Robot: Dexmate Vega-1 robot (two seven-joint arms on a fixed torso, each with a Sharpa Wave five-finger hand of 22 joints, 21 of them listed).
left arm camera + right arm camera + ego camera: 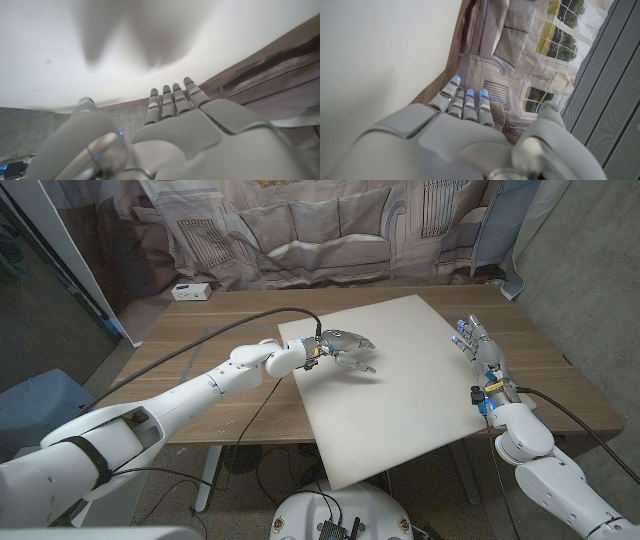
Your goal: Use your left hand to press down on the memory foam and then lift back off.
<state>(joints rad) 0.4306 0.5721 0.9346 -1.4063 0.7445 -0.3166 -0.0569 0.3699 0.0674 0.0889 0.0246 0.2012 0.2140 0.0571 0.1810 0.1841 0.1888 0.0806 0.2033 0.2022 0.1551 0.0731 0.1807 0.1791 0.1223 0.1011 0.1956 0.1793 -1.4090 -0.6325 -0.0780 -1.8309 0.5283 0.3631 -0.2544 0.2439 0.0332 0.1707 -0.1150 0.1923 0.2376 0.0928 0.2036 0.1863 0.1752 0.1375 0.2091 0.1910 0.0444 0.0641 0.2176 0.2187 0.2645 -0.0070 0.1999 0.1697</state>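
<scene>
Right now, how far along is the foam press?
Done: the left hand is over the memory foam. In hand: it hovers palm down, its shadow separate on the foam, so no contact is apparent. Left: press and lift, or whether that is over cannot be told. The right hand waits at the foam's edge.

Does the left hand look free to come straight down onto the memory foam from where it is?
Probably yes. The left hand hovers palm-down over the memory foam, with bare foam beneath it.
</scene>
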